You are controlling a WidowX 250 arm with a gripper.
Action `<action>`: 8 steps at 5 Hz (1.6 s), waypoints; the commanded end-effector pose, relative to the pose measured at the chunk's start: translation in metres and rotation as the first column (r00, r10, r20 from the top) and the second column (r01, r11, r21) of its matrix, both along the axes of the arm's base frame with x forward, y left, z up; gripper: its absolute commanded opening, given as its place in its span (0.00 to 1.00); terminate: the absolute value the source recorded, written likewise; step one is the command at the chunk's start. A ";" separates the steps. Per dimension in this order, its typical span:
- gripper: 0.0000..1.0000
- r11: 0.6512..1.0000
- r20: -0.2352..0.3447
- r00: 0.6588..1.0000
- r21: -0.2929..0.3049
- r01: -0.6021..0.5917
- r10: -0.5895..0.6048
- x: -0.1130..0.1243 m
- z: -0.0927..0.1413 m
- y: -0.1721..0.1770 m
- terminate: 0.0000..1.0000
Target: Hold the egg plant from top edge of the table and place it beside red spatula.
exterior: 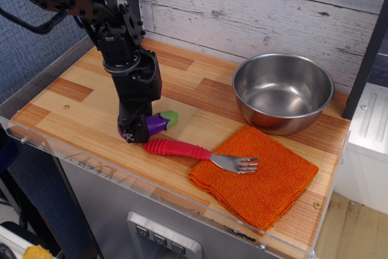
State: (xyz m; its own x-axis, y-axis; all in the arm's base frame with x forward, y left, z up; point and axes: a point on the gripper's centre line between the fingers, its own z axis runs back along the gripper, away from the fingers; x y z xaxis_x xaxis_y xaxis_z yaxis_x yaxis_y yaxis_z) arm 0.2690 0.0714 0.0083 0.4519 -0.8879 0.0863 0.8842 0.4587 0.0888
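The purple egg plant (155,123) with its green stem cap pointing right sits low at the table (79,113), just behind the left end of the red spatula (177,149). My black gripper (137,129) comes down from above and is shut on the egg plant's left end, which it hides. The spatula's red ribbed handle lies across the front of the table, and its silver fork tines (237,164) rest on the orange cloth. I cannot tell whether the egg plant touches the tabletop.
A steel bowl (283,91) stands at the back right. An orange knitted cloth (257,177) lies at the front right. A clear acrylic rim (91,163) runs along the front edge. A wood-plank wall stands behind the table.
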 end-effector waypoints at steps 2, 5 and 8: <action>1.00 0.999 -0.013 0.999 0.029 -0.038 0.039 0.000 0.004 0.015 0.00; 1.00 0.999 0.104 0.994 -0.029 -0.027 0.030 0.006 0.047 0.012 0.00; 1.00 0.987 0.270 0.955 -0.128 -0.093 0.125 0.002 0.130 0.027 0.00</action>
State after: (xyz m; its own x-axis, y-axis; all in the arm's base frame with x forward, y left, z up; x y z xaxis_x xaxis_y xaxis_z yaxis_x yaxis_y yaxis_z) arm 0.2751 0.0859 0.1256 0.5040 -0.8016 0.3216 0.7882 0.5791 0.2081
